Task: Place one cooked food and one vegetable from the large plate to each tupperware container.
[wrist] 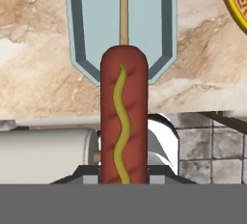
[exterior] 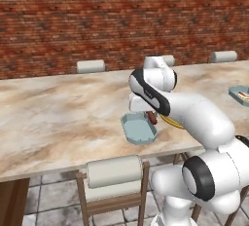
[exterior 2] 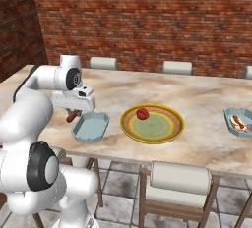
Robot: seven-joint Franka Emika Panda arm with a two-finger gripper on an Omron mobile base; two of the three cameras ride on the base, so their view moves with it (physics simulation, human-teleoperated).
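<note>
My end effector (exterior 2: 74, 111) is clamped on a corn dog (wrist: 123, 117), stick pointing ahead, so it can drop into the empty light-blue tupperware container (exterior 2: 90, 126) just beyond and below; the large plate (exterior 2: 152, 123) sits off to the side.

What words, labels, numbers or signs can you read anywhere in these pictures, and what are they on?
None: there is no readable text.
The large plate carries only a key-pattern band on its rim, no letters.
The corn dog in the gripper has a mustard squiggle, not writing.
</note>
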